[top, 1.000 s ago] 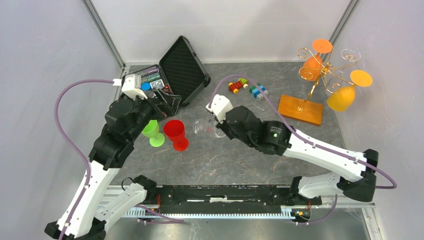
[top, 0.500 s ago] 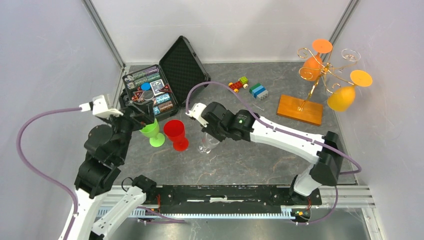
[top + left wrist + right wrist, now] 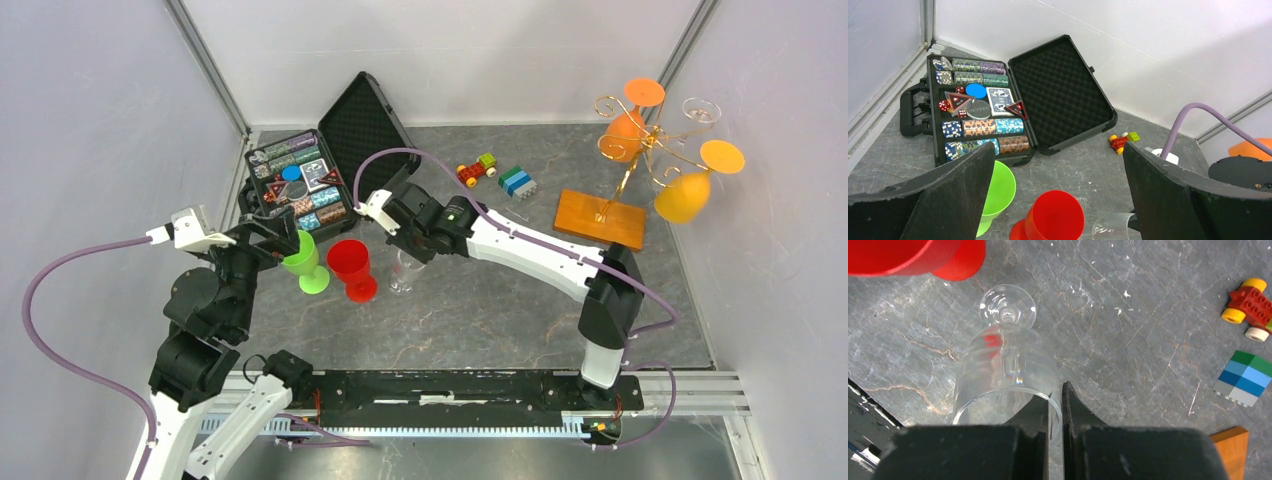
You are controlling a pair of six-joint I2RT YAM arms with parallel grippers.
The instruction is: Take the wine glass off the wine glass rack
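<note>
My right gripper [image 3: 1055,402] is shut on the rim of a clear wine glass [image 3: 1007,375], one finger inside the bowl and one outside. The glass [image 3: 405,272] stands foot-down by the red glass [image 3: 350,266] at the table's middle; I cannot tell whether its foot touches the table. The gold wire rack [image 3: 640,150] on its orange-brown wooden base [image 3: 600,218] stands at the far right, with two orange glasses [image 3: 684,195] and a clear one [image 3: 700,108] hanging on it. My left gripper [image 3: 1058,200] is open and empty, above the green glass [image 3: 998,190] and the red glass [image 3: 1053,220].
An open black case [image 3: 330,165] with poker chips and cards lies at the far left. A toy car [image 3: 477,170] and a blue-green block [image 3: 516,181] lie at the far middle. White walls close in the table on three sides.
My right arm has carried the clear glass leftward, close to the red glass, and turned it upright. My left arm has pulled back from the case toward the near left.
</note>
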